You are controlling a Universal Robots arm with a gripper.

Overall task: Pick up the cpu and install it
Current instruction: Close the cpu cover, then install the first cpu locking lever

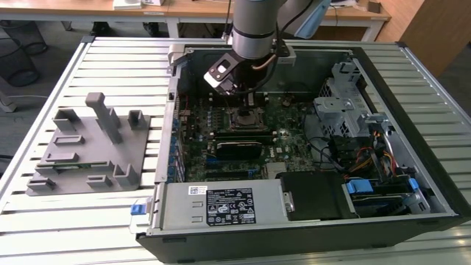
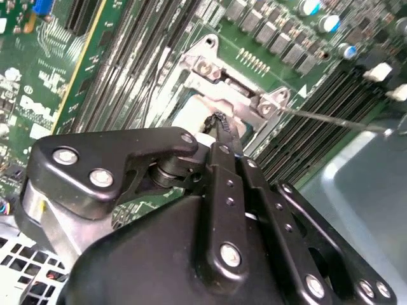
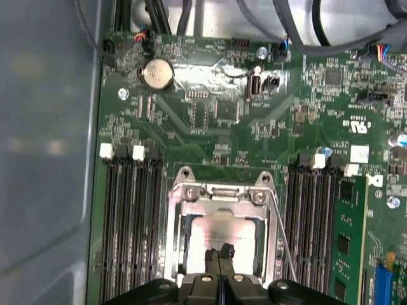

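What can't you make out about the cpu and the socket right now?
First wrist view: the gripper covers part of the cpu; contact unclear.
Second wrist view: the gripper's black body hides most of the cpu.
Exterior view: the socket is too small to show whether the cpu is seated.

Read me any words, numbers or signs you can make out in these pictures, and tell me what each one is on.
Little can be quoted reliably.
Black label on the silver power supply box: white print, too small to read.
Small white sticker beside it: too small.
Green motherboard: white lettering, tilted, reads "DELL".
White sticker on that board: any print blurred.
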